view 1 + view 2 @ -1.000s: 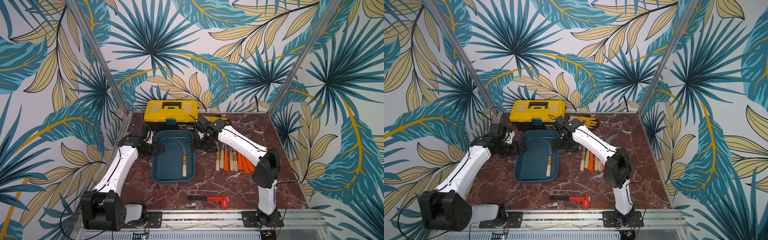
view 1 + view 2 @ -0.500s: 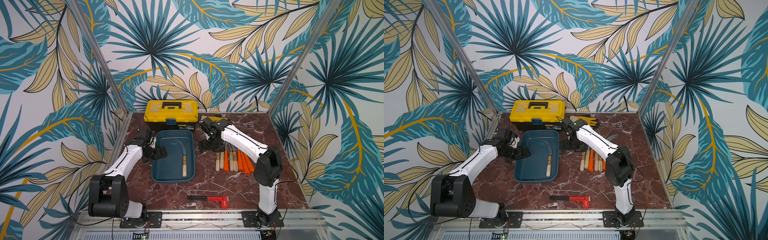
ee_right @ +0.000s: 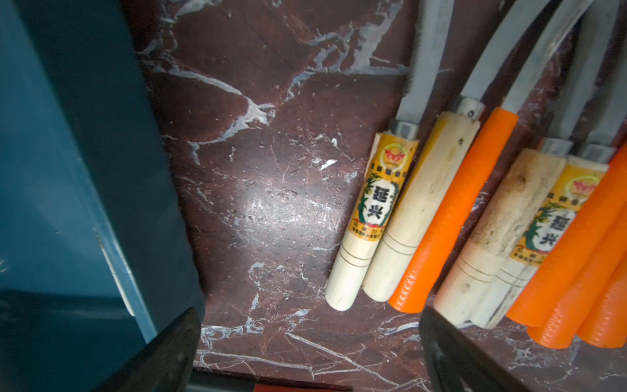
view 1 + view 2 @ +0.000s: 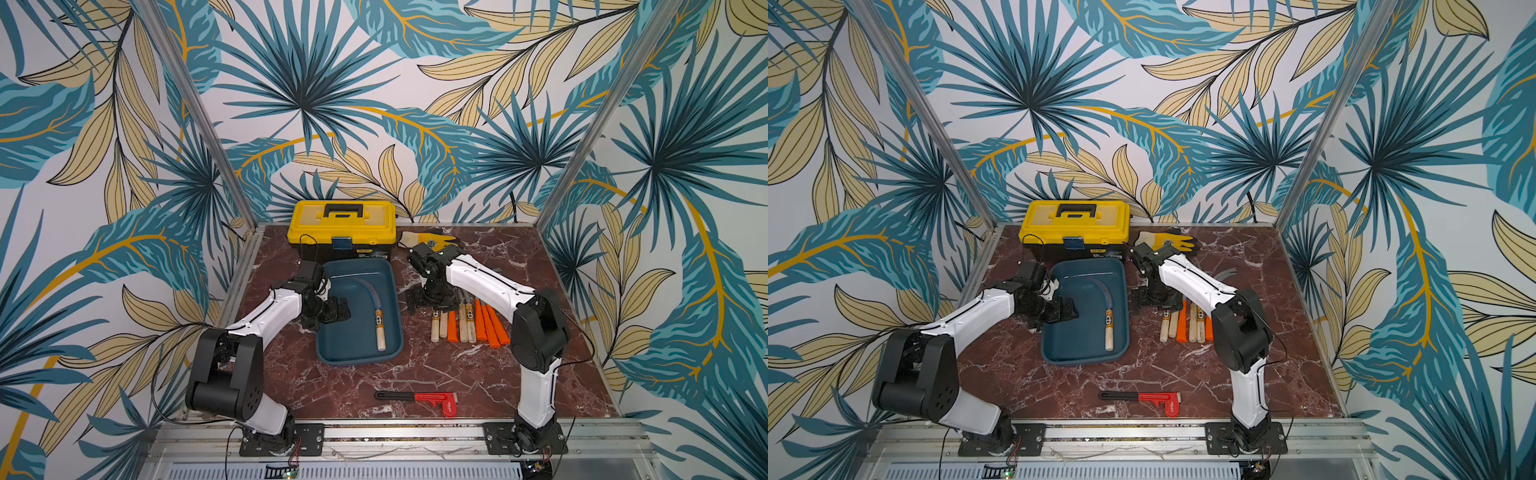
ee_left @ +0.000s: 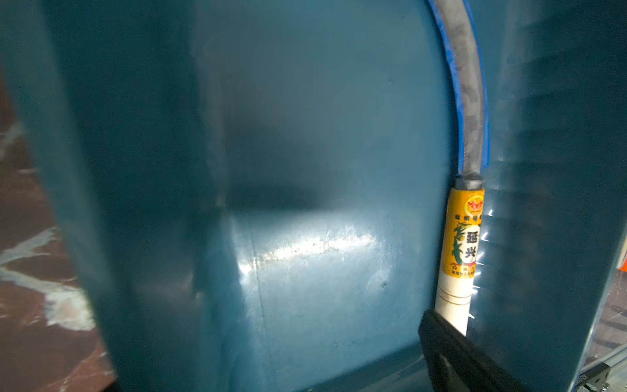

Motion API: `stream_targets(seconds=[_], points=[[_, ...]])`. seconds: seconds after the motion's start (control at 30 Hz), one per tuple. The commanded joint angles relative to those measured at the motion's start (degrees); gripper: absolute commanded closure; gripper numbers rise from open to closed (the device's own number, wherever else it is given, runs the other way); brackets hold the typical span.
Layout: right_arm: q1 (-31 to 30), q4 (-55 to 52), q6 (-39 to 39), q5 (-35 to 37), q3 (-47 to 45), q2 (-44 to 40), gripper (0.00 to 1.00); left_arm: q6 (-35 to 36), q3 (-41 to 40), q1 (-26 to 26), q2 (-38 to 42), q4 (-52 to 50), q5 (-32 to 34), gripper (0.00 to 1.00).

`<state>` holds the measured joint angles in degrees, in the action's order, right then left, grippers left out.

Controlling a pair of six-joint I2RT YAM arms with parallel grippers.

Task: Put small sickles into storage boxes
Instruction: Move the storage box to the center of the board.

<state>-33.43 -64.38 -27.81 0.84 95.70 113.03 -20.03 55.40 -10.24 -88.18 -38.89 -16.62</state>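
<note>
One sickle (image 4: pixel 378 320) lies inside the tray (image 4: pixel 358 360), along the side nearest the right arm, handle toward the robot's base. The other sickles (image 4: pixel 465 322) sit in a tight row on the table (image 4: pixel 419 376) just beside that side of the tray, wooden and orange handles touching one another. The right gripper (image 3: pixel 310 325) hangs low over the bare strip between tray and row with its jaws spread wide and nothing between them, so the step in hand looks like the reach for the next sickle. The nearest one is the labelled wooden-handled sickle (image 3: pixel 369 210) at the tray end of the row. The next move calls for a short shift toward that handle, a descent with one finger on its free side and the other slipped into the seam against its neighbour, then a squeeze. That seam is tight, so the neighbour may get nudged or dragged. The left gripper (image 4: pixel 334 311) hovers over the tray's left side. Its wrist view shows only one finger (image 5: pixel 454 353), so I cannot tell how its jaws stand.
</note>
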Motion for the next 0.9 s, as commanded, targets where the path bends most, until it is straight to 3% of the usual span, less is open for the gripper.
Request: stream_targets(seconds=[0.0, 0.4, 0.87], points=[[0.2, -0.4, -0.3, 3.5, -1.7, -0.8, 0.0, -1.5, 2.0, -1.1, -1.8, 2.3, -1.1, 0.01], [3.0, 2.1, -1.7, 2.7, -4.7, 0.4, 0.04, -2.4, 7.8, -6.6, -7.9, 3.0, -1.1, 0.0], [5.4, 3.9, -1.1, 1.8, -5.0, 2.4, 0.38, -0.5, 8.1, -7.2, -1.6, -2.2, -0.7, 0.01]])
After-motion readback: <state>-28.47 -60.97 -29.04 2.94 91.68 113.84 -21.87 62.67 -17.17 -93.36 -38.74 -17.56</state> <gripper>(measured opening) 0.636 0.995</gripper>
